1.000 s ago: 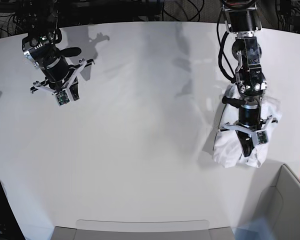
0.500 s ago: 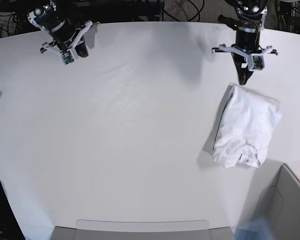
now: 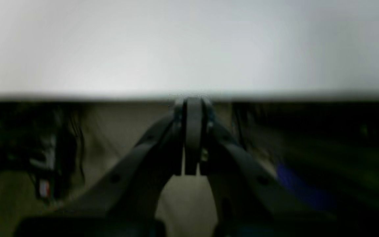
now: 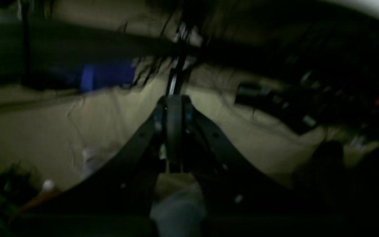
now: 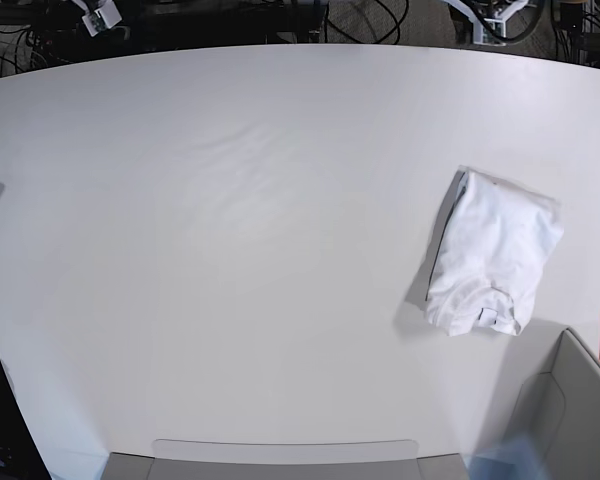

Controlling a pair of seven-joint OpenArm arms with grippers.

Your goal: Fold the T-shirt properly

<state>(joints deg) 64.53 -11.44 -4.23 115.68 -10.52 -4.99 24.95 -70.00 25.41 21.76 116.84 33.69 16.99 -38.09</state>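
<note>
With both arms now pulled back past the worktop's (image 5: 230, 250) far edge | T-shirt (image 5: 495, 255) lies folded, released, near right edge | left gripper (image 3: 192, 105) and right gripper (image 4: 174, 102) pressed together, empty | fold looks finished.

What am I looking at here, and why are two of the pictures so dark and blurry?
This is a robot with two arms. One camera looks down at the white table; the other two sit on the arms' wrists. Each dark picture looks along an end effector, the pincer that grasps. The left end effector and the right end effector are both shut and hold nothing. They point past the table edge at cables and floor, hence the gloom. In the overhead view only slivers of the arms show at the top edge. On the table lies a white T-shirt, folded into a compact bundle.
</note>
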